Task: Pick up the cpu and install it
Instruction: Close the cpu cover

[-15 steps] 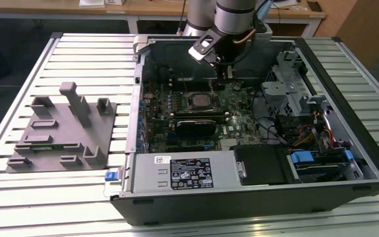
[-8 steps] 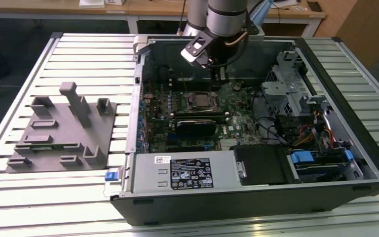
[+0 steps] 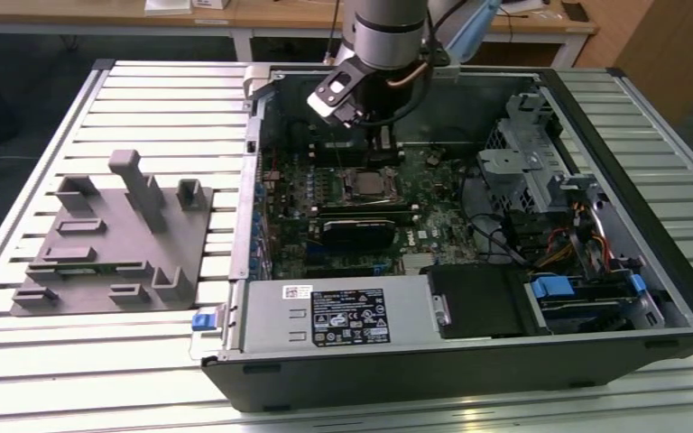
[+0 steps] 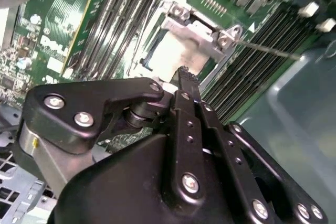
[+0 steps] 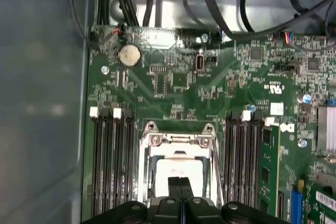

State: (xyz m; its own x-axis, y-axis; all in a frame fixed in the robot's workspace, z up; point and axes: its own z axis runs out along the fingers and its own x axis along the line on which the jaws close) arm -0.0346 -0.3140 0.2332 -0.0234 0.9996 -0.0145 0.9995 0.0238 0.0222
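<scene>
The cpu (image 5: 176, 167) is a pale silvery square lying inside the motherboard socket, bounded by the socket's metal frame (image 5: 152, 153). It also appears as a pale patch (image 4: 169, 56) in the second wrist view. My gripper (image 5: 180, 181) hangs just above it, its two dark fingers pressed together with nothing between them. Their tips (image 4: 182, 72) point at the chip's near edge; whether they touch it I cannot tell. In the exterior view the gripper (image 3: 381, 144) reaches down into the open computer case over the socket (image 3: 363, 185).
Memory slots (image 5: 113, 161) flank the socket on both sides. The case wall (image 3: 254, 171) rises close on the exterior view's left. A grey tray (image 3: 106, 244) with upright posts lies outside the case. A white-labelled grey box (image 3: 335, 316) and drive cages (image 3: 540, 171) crowd the case.
</scene>
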